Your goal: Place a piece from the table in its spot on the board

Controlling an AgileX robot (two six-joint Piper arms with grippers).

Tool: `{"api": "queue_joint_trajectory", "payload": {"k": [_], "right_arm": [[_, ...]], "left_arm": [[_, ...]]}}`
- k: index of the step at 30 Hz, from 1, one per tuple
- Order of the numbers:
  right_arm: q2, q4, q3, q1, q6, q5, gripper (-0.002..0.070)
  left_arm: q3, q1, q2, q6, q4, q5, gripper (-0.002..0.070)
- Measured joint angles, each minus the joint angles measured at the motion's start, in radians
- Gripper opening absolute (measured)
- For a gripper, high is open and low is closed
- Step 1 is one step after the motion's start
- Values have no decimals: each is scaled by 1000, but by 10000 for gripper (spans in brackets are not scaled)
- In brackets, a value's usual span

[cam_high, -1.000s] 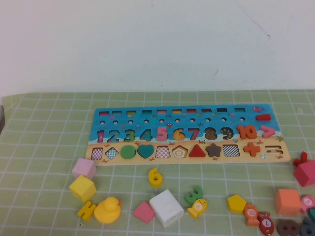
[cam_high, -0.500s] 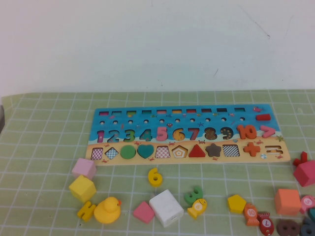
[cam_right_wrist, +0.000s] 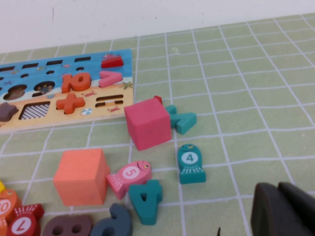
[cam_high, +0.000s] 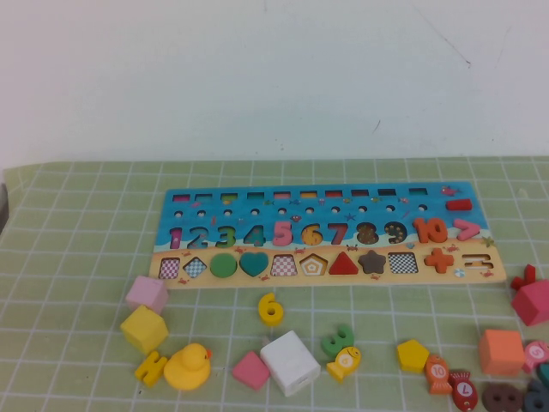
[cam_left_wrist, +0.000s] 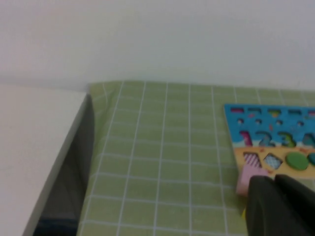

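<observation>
The piece, a small flat yellow 6 (cam_high: 270, 308), lies on the green grid table (cam_high: 77, 257) just in front of the board. The board (cam_high: 214, 199) is long, with a blue top and a sandy bottom, and lies across the middle of the mat. Its numeral 6 place (cam_high: 311, 233) is near the centre of the row. Neither gripper appears in the high view. In the left wrist view my left gripper (cam_left_wrist: 274, 181) is shut and empty, hovering near a pink cube (cam_left_wrist: 247, 178) by the board's left end (cam_left_wrist: 256, 129). My right gripper (cam_right_wrist: 278, 189) is shut and empty over bare mat.
Loose blocks line the front of the mat: a pink cube (cam_high: 147, 293), a yellow cube (cam_high: 143, 329), a duck (cam_high: 188, 366), a white cube (cam_high: 290, 362), a yellow pentagon (cam_high: 413, 354), an orange cube (cam_high: 501, 351) and a red cube (cam_high: 533, 300). The table's left edge (cam_left_wrist: 81, 147) drops off.
</observation>
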Motion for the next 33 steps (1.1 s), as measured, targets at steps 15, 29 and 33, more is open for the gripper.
{"api": "queue_joint_trajectory", "payload": {"k": [15, 29, 33], "right_arm": [[0, 0, 0, 0, 4, -2, -3], [0, 0, 0, 0, 4, -2, -3], [0, 0, 0, 0, 4, -2, -3]], "left_arm": [[-252, 0, 557, 165, -223, 238, -2], [-436, -78, 963, 533, -696, 235, -2], [-450, -206, 965, 493, -634, 132, -2]]}}
